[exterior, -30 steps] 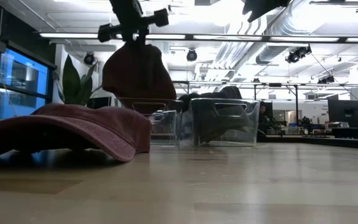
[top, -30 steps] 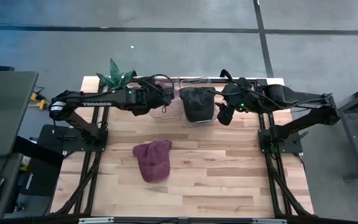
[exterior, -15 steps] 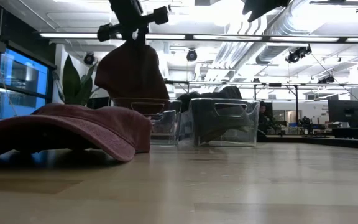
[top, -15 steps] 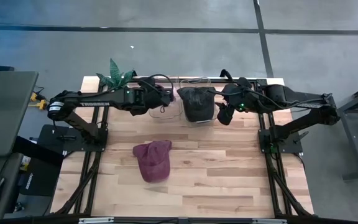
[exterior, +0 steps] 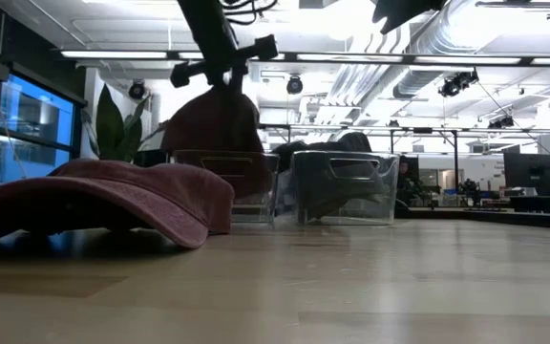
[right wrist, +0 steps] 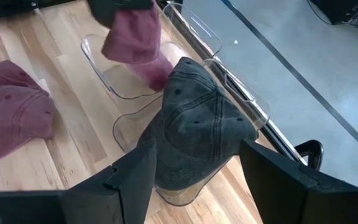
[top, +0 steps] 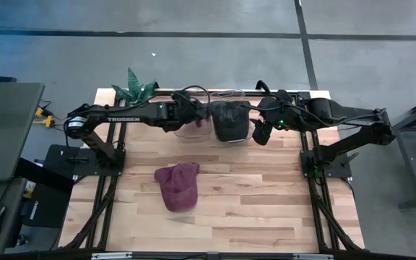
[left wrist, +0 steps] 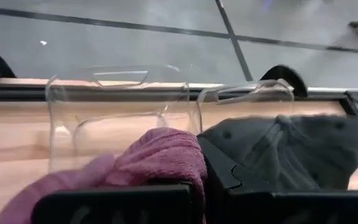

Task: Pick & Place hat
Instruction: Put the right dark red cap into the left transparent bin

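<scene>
- Left gripper [exterior: 222, 84], fingers pinched on a hanging maroon cloth cap [exterior: 213, 124], holds it over the clear plastic left bin [top: 192, 128], seemingly dipping past its rim.
- Right gripper [top: 258, 134], fingers wide, at 3 o'clock beside the clear bin holding a grey cap [top: 227, 118].
- Second maroon cap [top: 177, 185] lies mid-tabletop [top: 266, 202], open wood around it.

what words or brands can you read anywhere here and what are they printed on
"TROSSEN": white letters along the left arm, read in the high view.
No other text can be read: the red hats, the grey hat, the clear bins and the right arm show no legible print, and anything on the room's screens and walls is too small to read.
</scene>
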You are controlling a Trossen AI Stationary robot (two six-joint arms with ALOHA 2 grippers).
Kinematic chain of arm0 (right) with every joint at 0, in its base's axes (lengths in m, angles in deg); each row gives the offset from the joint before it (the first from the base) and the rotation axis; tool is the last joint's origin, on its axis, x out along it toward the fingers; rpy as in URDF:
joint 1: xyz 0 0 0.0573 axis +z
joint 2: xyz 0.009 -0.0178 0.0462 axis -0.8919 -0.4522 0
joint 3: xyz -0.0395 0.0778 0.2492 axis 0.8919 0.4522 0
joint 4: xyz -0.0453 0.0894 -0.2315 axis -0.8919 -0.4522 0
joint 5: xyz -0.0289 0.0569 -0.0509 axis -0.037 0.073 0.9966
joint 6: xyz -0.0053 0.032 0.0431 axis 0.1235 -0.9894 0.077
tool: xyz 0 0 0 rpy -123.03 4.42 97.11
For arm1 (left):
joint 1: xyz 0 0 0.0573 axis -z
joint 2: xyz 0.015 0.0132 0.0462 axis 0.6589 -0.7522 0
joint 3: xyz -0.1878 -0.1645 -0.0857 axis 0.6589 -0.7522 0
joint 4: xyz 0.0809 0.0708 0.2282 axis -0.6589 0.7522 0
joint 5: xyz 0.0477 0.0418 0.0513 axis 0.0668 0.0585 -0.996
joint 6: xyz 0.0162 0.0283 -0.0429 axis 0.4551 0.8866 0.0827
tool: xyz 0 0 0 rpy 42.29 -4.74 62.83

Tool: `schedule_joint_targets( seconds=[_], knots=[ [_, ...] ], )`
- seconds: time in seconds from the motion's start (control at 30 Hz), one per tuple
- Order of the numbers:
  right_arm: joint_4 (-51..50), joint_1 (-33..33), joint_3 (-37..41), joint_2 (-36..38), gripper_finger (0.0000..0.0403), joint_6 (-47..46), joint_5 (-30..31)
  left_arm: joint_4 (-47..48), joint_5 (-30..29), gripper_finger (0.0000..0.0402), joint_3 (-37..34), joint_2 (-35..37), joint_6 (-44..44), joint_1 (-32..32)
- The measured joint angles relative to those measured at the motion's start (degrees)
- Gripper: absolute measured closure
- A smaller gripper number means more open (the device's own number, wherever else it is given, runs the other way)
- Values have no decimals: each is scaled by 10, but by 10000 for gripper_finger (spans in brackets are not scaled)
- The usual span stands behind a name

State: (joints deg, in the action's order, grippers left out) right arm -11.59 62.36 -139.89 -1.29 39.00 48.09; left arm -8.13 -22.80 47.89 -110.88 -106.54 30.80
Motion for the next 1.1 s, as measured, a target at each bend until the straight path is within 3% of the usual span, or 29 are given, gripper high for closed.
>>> schedule_joint_targets(
  seconds=[0.2,0.63,0.9,1.1],
  knots=[
    [0,0,0,0,176,0,-5,-19,10,401,0,-24,0,-27],
    [0,0,0,0,176,0,-26,-48,194,401,0,-85,-29,-35],
    [0,0,0,0,176,0,-29,-46,171,401,0,-86,-39,-42],
    [0,0,0,0,176,0,-32,-39,243,396,0,-86,-35,-53]
  ],
)
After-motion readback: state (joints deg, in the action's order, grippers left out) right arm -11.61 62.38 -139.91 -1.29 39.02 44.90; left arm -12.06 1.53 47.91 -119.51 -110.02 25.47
